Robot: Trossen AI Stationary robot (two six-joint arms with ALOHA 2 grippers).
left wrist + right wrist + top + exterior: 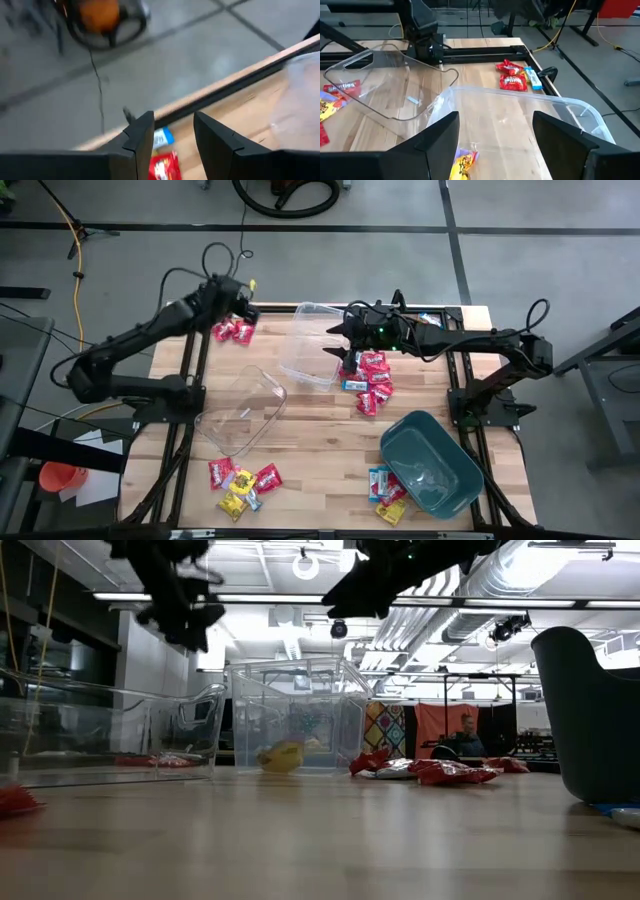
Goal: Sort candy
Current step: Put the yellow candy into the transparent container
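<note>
Wooden worktop (320,430) strewn with candy (375,385).
Right gripper (495,145) hovers over a clear tub (312,345), fingers wide, empty; left gripper (172,137) parted, empty, far-left.

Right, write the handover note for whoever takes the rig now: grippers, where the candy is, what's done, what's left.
Left gripper: open and empty, raised over the red packets at the table's far-left corner.
Right gripper: open and empty, over the upright clear tub.
Done: one yellow candy lies in that tub.
Left: a mostly red pile beside that tub; a mixed red and yellow cluster at the near-left edge; a few packets against the teal bin. The second clear tub lies tilted mid-table; its contents are unclear.
</note>
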